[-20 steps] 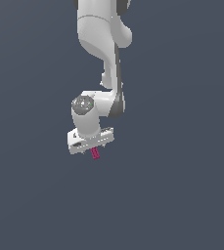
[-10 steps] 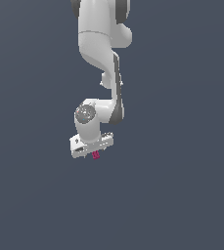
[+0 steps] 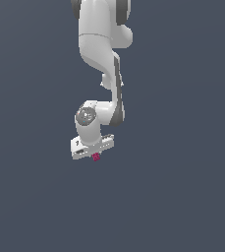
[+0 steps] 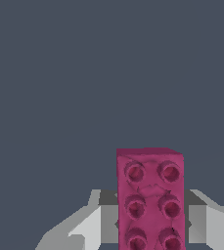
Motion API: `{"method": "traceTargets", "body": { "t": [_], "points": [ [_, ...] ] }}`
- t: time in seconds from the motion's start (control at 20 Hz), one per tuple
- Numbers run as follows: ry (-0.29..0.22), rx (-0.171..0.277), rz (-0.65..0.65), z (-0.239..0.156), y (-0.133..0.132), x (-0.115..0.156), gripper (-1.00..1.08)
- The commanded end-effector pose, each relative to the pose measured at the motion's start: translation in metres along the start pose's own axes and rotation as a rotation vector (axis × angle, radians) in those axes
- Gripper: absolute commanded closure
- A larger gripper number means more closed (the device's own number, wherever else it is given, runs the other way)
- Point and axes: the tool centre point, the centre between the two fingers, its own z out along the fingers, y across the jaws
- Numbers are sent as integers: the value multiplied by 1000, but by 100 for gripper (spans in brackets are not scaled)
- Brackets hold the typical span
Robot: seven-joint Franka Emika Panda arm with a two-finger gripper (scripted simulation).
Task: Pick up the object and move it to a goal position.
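The white gripper point(image 3: 95, 153) is down low with its fingers point(image 4: 91, 227) clamped on either side of a magenta studded brick point(image 4: 150, 200), which juts out beyond the fingertips.

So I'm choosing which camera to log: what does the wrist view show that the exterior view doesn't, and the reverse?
Only the wrist view shows the round studs in two columns on the magenta brick and the grey fingers flanking it. Only the exterior view shows the whole white arm hanging down from the top of the picture. Both show the brick held in the hand against a plain dark grey background.
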Motion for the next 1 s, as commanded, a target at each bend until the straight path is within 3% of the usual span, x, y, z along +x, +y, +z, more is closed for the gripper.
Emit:
{"method": "traceTargets", "body": {
  "t": [0.0,0.5,0.95],
  "points": [
    [0,0,0,0,0,0,108],
    [0,0,0,-10,-13,2,108],
    [0,0,0,-54,-74,9,108]
  ]
}}
